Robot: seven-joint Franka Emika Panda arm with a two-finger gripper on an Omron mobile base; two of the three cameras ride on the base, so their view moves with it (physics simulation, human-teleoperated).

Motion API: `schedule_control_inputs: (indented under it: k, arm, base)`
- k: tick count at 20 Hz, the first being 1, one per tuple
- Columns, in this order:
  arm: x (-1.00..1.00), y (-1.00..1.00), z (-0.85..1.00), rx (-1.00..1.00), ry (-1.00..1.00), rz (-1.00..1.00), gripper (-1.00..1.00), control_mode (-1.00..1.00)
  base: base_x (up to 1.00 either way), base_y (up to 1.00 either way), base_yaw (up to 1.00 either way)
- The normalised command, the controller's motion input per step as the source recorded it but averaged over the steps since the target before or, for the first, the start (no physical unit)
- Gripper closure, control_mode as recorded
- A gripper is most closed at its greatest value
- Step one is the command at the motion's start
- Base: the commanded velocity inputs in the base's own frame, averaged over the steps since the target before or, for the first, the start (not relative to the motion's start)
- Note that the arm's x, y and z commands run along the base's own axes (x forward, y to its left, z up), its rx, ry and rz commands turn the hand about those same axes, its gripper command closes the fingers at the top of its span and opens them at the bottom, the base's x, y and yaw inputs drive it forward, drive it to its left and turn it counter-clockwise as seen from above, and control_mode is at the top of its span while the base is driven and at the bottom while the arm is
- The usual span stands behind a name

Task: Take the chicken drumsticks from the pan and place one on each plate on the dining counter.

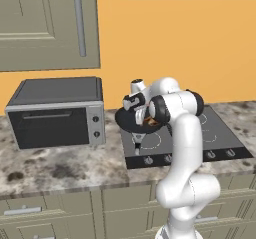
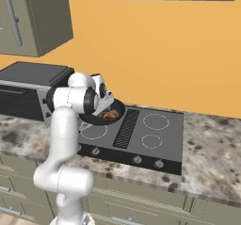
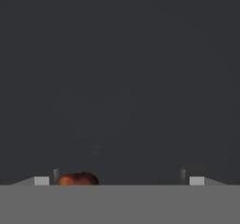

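Fingertips sat wide apart low in the hand view, one drumstick (image 3: 78, 178) poking up just inside one tip, off-centre. Your gripper (image 2: 106, 107) was spread, holding nothing, down in the pan (image 2: 96, 119) on the stove (image 2: 141, 132). If you closed there, it could clip the meat's edge and squirt it away, or nudge the pan.

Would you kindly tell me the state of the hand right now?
Hand: open, fingers wide apart, holding nothing, low over the pan; a drumstick sits by one finger.
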Motion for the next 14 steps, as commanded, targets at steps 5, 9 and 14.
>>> schedule_control_inputs:
  k: [5, 9, 14]
  arm:
    - [-0.07, -0.2, -0.06, 0.01, 0.0, 0.0, -1.0, -1.0]
    - [-0.13, -0.26, -0.01, 0.03, 0.0, 0.0, -1.0, -1.0]
    - [-0.01, -0.07, -0.12, 0.06, 0.0, 0.06, 1.0, -1.0]
  base:
    - [0.0, 0.0, 0.0]
    - [0.0, 0.0, 0.0]
    - [0.0, 0.0, 0.0]
